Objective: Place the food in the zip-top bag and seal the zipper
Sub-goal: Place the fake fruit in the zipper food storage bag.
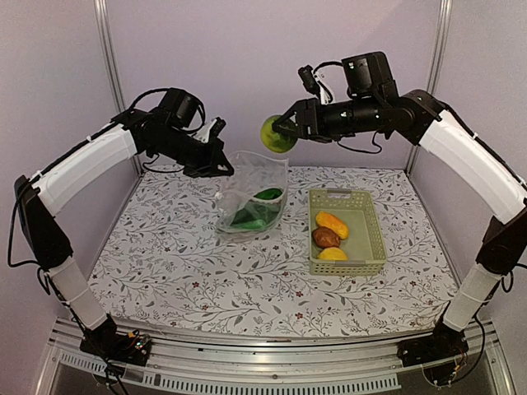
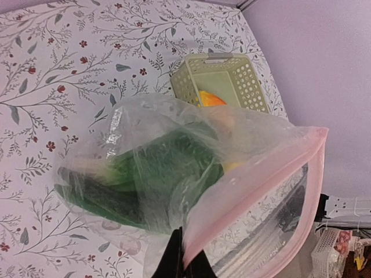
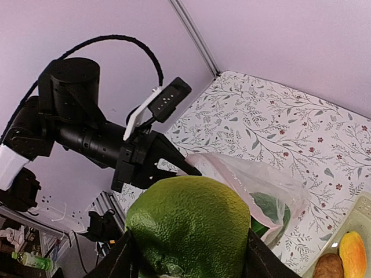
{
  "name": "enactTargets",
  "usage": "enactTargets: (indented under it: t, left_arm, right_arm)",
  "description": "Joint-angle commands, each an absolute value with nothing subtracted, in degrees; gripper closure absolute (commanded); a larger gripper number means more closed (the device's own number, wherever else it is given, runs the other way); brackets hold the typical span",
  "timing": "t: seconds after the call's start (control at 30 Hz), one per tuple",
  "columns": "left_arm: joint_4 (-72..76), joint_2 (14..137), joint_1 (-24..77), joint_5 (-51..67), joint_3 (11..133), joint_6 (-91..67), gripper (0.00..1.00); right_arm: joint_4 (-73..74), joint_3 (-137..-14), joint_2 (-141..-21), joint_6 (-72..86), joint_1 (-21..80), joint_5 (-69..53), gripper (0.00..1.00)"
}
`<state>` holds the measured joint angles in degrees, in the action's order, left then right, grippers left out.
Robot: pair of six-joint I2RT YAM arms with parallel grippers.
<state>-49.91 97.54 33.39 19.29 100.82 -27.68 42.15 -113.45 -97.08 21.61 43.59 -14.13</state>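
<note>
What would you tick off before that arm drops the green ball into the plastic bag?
1. Right gripper is closed on the green fruit: ok.
2. Left gripper pinches the bag by its rim, held up: ok.
3. Pink zipper edges apart, mouth open: ok.
4. Fruit lined up over the mouth: cannot tell; it hangs near the bag's top edge.
5. Room inside the bag: ok; the green pieces lie low.
6. All food bagged: not ok; three pieces lie in the basket.
</note>
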Motion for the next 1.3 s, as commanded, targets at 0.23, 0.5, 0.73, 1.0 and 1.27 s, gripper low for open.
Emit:
enactTargets:
  t: [0.23,0.5,0.73,1.0,1.27]
  left_arm:
    - [-51.40,98.32,36.09,21.14,109.36,-30.56,0.98]
    - [-51.43,99.28,36.49,21.53,111.36,-31.54,0.98]
    - [-51.42,100.27,36.61,21.73,111.33,-31.23,0.98]
    - [-51.42,100.20,36.66,20.97,110.92,-30.53,0.98]
    - [-51.50,100.28,36.56,20.53,109.34,-29.42,0.98]
  right_arm:
    - [37.46,-117.65,-102.81,22.38,47.57,-18.29,0.57]
    - [41.79,-118.53,-103.64,18.35,49.60,-14.96,0.56]
    - [47.16,-120.04,-106.35,17.79,50.75,-8.42,0.41]
    - [47.04,-122.68,-107.60,20.91,50.78,-11.98,0.01]
    - [53.29,-120.65,-99.30,18.17,50.55,4.61,0.05]
